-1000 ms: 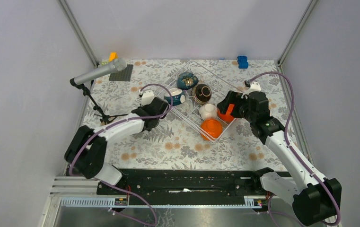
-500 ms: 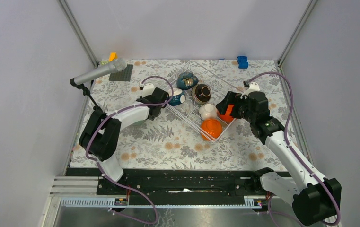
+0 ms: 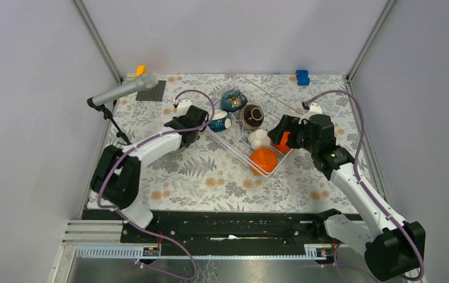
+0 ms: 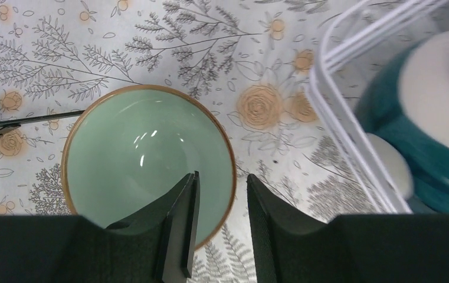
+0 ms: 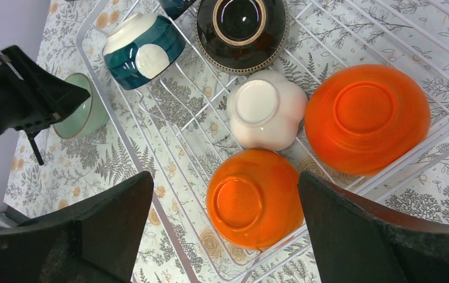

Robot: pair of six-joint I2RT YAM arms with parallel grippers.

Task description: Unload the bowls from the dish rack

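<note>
Though glossy, tan-rimmed pale green bowl [image 4: 145, 150]

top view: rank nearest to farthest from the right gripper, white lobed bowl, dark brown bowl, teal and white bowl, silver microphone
From the right gripper:
1. White lobed bowl, just left of it in the wire dish rack.
2. Dark brown bowl, farther back in the rack.
3. Teal and white bowl, rack's left side.
4. Silver microphone, far left corner.
</note>
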